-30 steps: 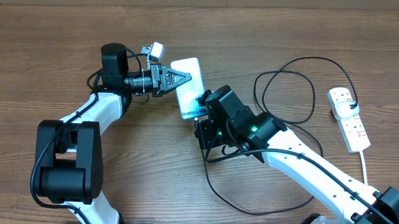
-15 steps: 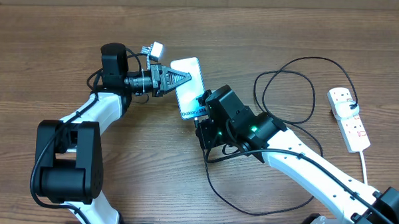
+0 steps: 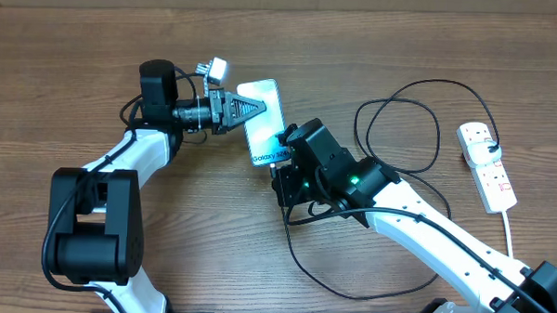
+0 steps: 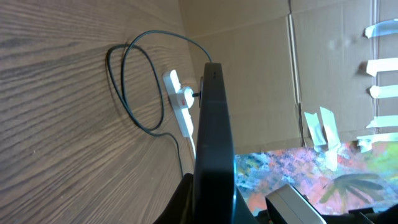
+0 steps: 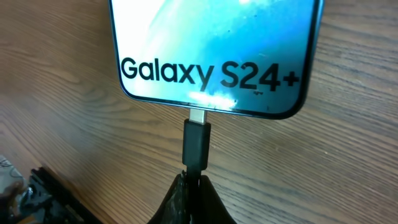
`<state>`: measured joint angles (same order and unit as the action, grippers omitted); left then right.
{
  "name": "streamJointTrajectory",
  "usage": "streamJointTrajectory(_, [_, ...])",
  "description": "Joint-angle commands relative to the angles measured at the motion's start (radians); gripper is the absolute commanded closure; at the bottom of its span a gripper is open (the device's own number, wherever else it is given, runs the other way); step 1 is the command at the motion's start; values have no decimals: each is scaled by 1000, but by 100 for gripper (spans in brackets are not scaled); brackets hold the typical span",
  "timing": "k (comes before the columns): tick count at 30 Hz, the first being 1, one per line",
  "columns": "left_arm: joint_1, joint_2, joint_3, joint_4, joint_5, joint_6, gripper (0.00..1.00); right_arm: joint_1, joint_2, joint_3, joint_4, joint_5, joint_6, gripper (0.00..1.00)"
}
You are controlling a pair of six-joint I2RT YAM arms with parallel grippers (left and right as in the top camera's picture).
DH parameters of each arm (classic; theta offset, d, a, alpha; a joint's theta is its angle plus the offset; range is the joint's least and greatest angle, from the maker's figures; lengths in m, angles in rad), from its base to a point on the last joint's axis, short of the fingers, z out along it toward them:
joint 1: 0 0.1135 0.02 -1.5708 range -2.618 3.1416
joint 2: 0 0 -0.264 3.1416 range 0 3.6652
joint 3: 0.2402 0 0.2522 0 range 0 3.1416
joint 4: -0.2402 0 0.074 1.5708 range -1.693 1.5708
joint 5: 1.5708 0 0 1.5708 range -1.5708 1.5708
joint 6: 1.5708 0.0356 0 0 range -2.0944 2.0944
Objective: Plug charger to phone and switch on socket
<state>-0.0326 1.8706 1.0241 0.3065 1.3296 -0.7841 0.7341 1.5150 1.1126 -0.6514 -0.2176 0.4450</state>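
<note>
The phone point(image 3: 264, 119) with a light blue screen and "Galaxy S24+" text point(image 5: 211, 53) is held up off the table, seen edge-on in the left wrist view point(image 4: 212, 149). My left gripper point(image 3: 252, 108) is shut on the phone's left side. My right gripper point(image 5: 198, 186) is shut on the charger's small black plug point(image 5: 196, 146), whose metal tip sits at the port in the phone's lower short edge. The thin black cable point(image 3: 400, 133) loops to the right toward the white socket strip point(image 3: 487, 164), where the black plug head point(image 3: 495, 148) sits.
The socket's thick white cord point(image 3: 510, 230) runs toward the front right. Cable loops point(image 3: 312, 260) lie under my right arm. A cardboard wall point(image 4: 298, 68) stands behind the table. Bare wood lies at the left and far front.
The phone has stayed in place; its "Galaxy" text still shows beside my right gripper. Both arms have barely moved.
</note>
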Motion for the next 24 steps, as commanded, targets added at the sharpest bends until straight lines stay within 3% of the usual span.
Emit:
streamJointTrajectory(1, [13, 3, 7, 5, 151, 14, 96, -5, -2, 21, 53, 30, 7, 96])
streamJointTrajectory(11, [63, 3, 7, 5, 190, -10, 96, -5, -2, 21, 122, 29, 4, 96])
streamJointTrajectory(24, [63, 3, 7, 5, 186, -130, 96, -3, 30, -29, 270, 53, 4, 96])
